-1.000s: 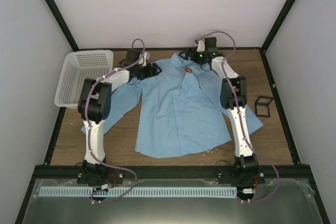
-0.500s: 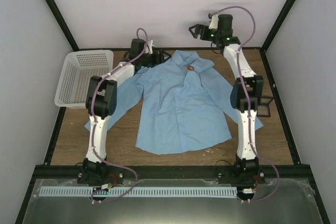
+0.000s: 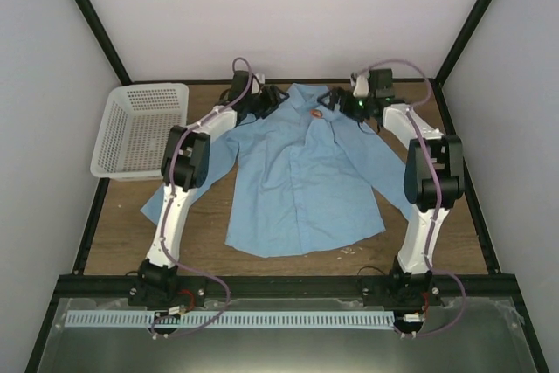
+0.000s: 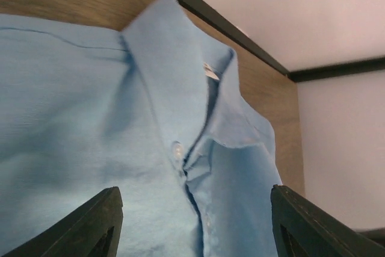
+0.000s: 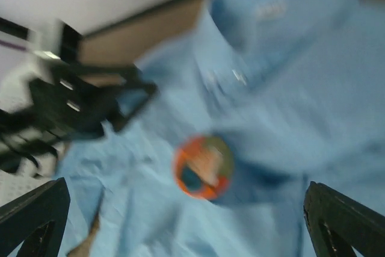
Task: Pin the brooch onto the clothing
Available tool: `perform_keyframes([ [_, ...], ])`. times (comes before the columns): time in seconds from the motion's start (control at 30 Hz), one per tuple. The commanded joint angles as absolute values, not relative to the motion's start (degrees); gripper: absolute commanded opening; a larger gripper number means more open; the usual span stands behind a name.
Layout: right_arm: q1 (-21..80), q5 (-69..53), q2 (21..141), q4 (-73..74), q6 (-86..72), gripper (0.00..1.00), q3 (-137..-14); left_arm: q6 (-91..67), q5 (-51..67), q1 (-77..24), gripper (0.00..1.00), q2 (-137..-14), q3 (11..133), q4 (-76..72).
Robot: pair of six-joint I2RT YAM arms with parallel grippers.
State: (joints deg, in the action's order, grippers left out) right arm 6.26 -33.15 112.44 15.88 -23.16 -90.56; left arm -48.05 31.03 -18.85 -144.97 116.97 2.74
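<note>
brooch [image 5: 203, 167] lies on the shirt [image 3: 301, 189] just below the collar [image 4: 174, 70], on the chest panel nearer the right arm, and neither gripper touches it. the right gripper [image 5: 186, 191] hangs over it with jaws spread wide and nothing between them. the left gripper [image 4: 194, 209] stands over the collar's other side, jaws also apart and empty, with the top button showing in the gap. the shirt is spread flat, front up, on the table [image 3: 201, 224], with the basket [image 3: 140, 128] well off to the left. judged from this, the placing looks done. the right wrist view is blurred, so whether the pin actually passes through the cloth cannot be told; if it does, only drawing both arms clear is left.
</note>
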Motion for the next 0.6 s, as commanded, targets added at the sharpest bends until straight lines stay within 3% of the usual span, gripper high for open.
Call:
perform_keyframes([
  [0.0, 4.01, -37.94, 115.03, 11.91, -25.16, 1.0, -85.27, -55.83, 30.31, -16.3, 0.68, -147.97, 117.79, 4.49],
  [0.3, 0.18, -33.19, 123.29, 9.05, -24.41, 1.0, -82.85, -56.44, 30.19, -11.62, 0.68, -149.55, 115.27, 5.49],
  [0.57, -7.28, -29.69, 122.73, 6.02, -25.25, 1.0, -74.35, -54.1, 32.54, -7.34, 0.68, -151.64, 119.85, 5.91],
])
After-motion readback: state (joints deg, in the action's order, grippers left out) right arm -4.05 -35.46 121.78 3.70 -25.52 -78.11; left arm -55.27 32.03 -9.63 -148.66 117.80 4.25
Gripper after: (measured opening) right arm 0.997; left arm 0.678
